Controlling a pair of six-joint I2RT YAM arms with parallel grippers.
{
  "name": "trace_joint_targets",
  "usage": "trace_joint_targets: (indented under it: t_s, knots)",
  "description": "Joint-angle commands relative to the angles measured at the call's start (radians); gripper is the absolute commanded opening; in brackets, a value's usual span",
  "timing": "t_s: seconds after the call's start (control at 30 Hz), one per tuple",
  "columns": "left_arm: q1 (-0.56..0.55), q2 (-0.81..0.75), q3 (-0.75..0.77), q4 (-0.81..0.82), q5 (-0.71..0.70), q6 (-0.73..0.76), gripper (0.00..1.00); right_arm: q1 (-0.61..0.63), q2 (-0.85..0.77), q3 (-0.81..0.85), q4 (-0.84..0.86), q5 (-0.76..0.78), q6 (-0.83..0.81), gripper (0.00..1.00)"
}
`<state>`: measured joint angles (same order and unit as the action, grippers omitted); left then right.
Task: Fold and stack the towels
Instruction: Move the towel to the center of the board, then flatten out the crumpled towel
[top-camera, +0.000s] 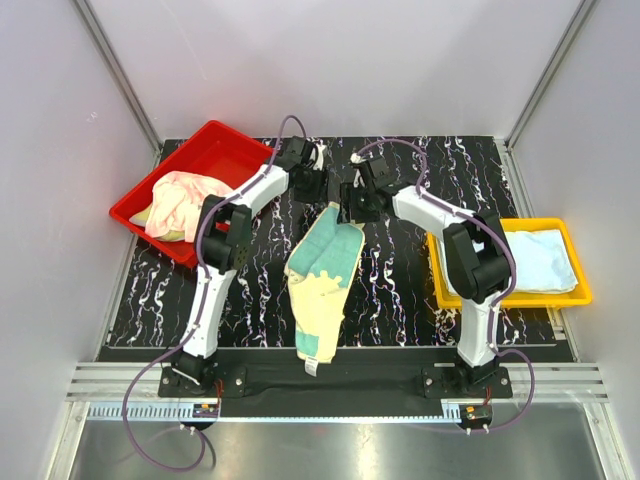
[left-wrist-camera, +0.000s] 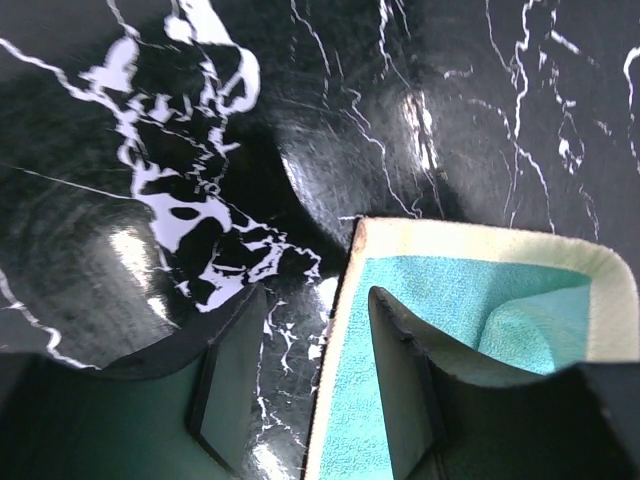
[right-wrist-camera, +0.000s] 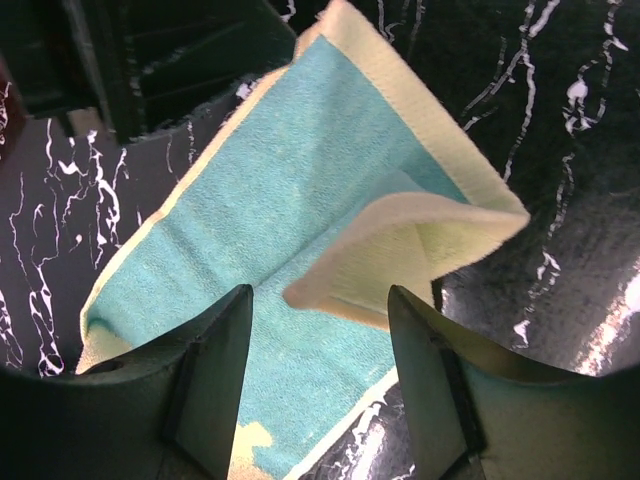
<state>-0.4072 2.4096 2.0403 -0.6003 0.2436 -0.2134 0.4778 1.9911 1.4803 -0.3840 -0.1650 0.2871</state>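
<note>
Lying in red tray (top-camera: 222, 150): pink towel (top-camera: 185, 200), crumpled, on top of a yellow-green towel (top-camera: 150, 217) that shows at the heap's 8 o'clock. The tray sits at 10 o'clock on the tabletop (top-camera: 400, 290).
Left claw (top-camera: 322, 186): at 12 o'clock of the centre towel, just beside its far end. Fingers are part open and pinch nothing. In the wrist view one finger (left-wrist-camera: 225, 390) is over bare black marble and the other over the cloth's teal part, with the towel's edge running through the gap.
Centre towel: teal-and-yellow towel (top-camera: 322, 280), laid out long from 12 to 6 o'clock in the middle of the tabletop. Its near end reaches the front edge, with a small white tag (top-camera: 312, 368) there.
Right claw (top-camera: 348, 206): at 1 o'clock of the same towel, over its far corner. It is spread and grips nothing. In its wrist view that corner is folded back, yellow side up.
Yellow tray (top-camera: 530, 297): at 3 o'clock on the tabletop. It holds a pale blue towel (top-camera: 545, 260), folded flat.
</note>
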Motion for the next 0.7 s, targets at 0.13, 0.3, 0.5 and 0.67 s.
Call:
trace_joint_targets:
  t_s: [0.13, 0.3, 0.5, 0.67]
  knots:
    - [-0.019, 0.022, 0.011, 0.05, 0.077, 0.023, 0.51, 0.054, -0.075, -0.019, 0.074, 0.077, -0.042, 0.66]
    - [-0.033, 0.08, 0.08, 0.005, 0.05, 0.009, 0.51, 0.059, -0.014, 0.043, 0.004, 0.244, -0.086, 0.58]
    - [-0.05, 0.105, 0.106, 0.028, 0.057, -0.017, 0.52, 0.059, -0.055, -0.046, 0.048, 0.367, -0.121, 0.06]
    - [-0.076, 0.141, 0.156, -0.055, -0.026, -0.029, 0.47, 0.059, -0.094, -0.127, 0.089, 0.354, -0.097, 0.0]
